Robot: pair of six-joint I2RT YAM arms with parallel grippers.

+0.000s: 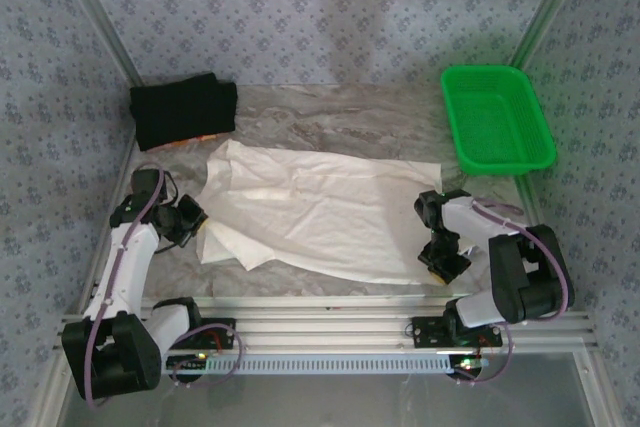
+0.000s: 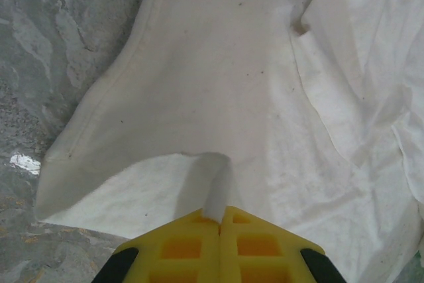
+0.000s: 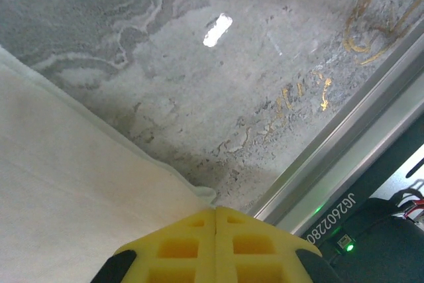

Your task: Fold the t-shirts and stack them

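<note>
Cream shirt [image 1: 320, 212] lies spread and rumpled, mid-frame in the top view. Black shirt [image 1: 183, 110] folded, upper left. Left gripper [image 2: 220, 215] pinching a raised fold near the cream hem. Right gripper [image 3: 217, 213] pressed together on its lower-right corner.

cream-white t-shirt [image 1: 320, 212], plain; black t-shirt [image 1: 183, 110] with an orange bit at its edge; bright green mesh basket [image 1: 497, 117]; grey marbled counter [image 1: 330, 117]; yellow fingers [image 2: 179, 246]; blue-grey floral-patterned walls [image 1: 320, 7].
</note>
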